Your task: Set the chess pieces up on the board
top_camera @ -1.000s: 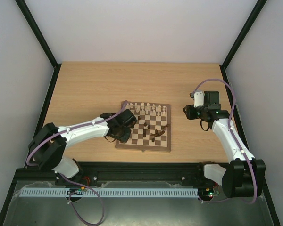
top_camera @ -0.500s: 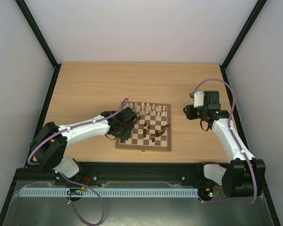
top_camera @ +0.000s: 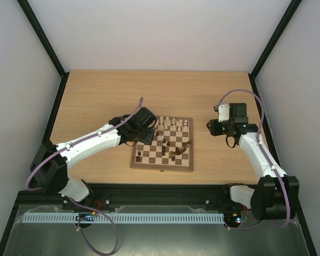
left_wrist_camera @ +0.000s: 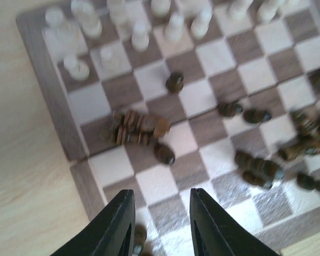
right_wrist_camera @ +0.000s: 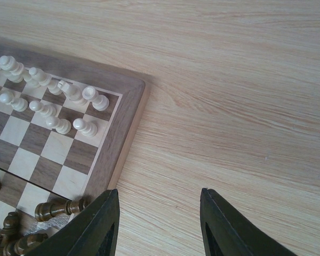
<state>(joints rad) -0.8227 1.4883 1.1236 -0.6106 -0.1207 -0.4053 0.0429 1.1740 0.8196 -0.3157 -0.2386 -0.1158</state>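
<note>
The board [top_camera: 161,167] lies mid-table. Pale chess pieces [top_camera: 170,124] stand in rows along its far edge. Dark pieces [top_camera: 177,150] lie scattered and toppled on its middle and right. Two dark pieces stand close together near the near-left corner. My left gripper [top_camera: 148,134] hovers over the board's left part, open, nothing between its fingers. In the left wrist view that gripper [left_wrist_camera: 161,193] is above checkered squares, with toppled dark pieces [left_wrist_camera: 141,128] ahead and a dark piece [left_wrist_camera: 140,234] by the left finger. My right gripper [right_wrist_camera: 160,192] stands open over bare table beside the board's right border [right_wrist_camera: 125,122].
The wooden table [top_camera: 96,101] is ringed by a black frame and pale walls. In the right wrist view, pale pieces [right_wrist_camera: 48,101] stand in two rows near the board's corner and dark pieces [right_wrist_camera: 56,208] lie at its edge by the left finger.
My left gripper has opened wider and drawn back from the board's near-left corner toward the far side, leaving a dark piece standing there. The right arm has not moved.
</note>
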